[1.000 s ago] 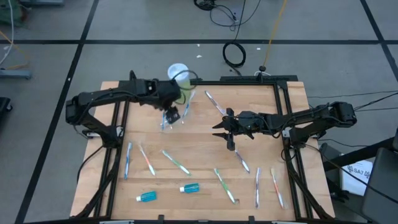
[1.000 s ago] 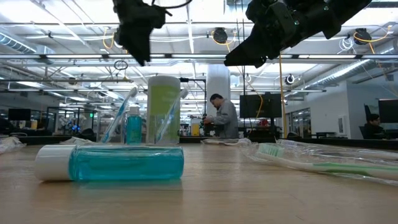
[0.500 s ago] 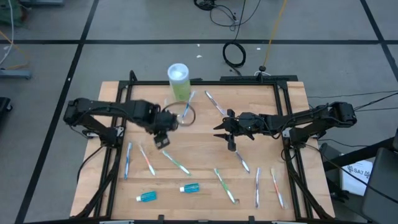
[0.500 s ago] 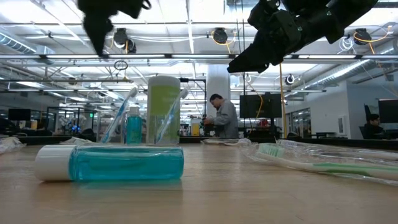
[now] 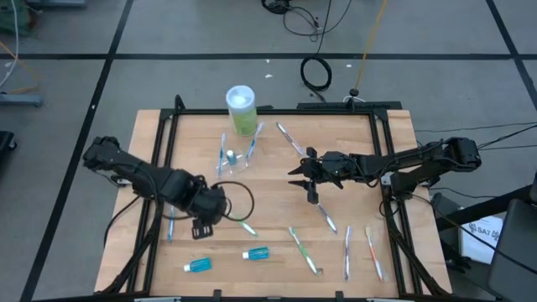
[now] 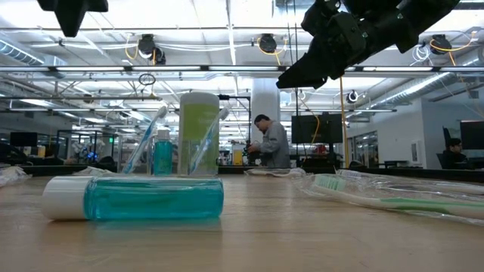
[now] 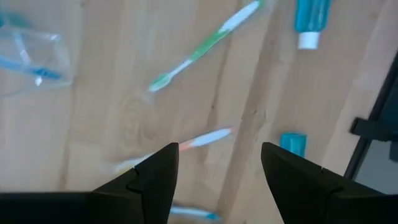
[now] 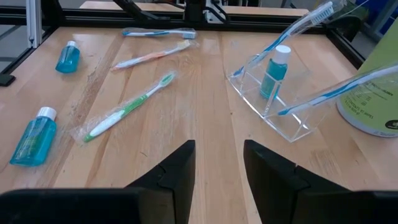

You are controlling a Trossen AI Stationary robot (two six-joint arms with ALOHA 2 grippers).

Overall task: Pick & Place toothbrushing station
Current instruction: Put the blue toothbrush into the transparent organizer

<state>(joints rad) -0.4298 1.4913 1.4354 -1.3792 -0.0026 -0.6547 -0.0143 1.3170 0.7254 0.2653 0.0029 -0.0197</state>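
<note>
Toothbrushes lie scattered over the counter (image 5: 394, 126); the pink one (image 7: 202, 138) under the left claw (image 5: 201, 228) is partly hidden by its spread, empty fingers. The clear holder (image 5: 235, 158), with two brushes and a tube (image 8: 274, 70), stands by the green bottle (image 5: 242, 109). The right claw (image 5: 304, 178) hovers mid-counter, parted, empty.
</note>
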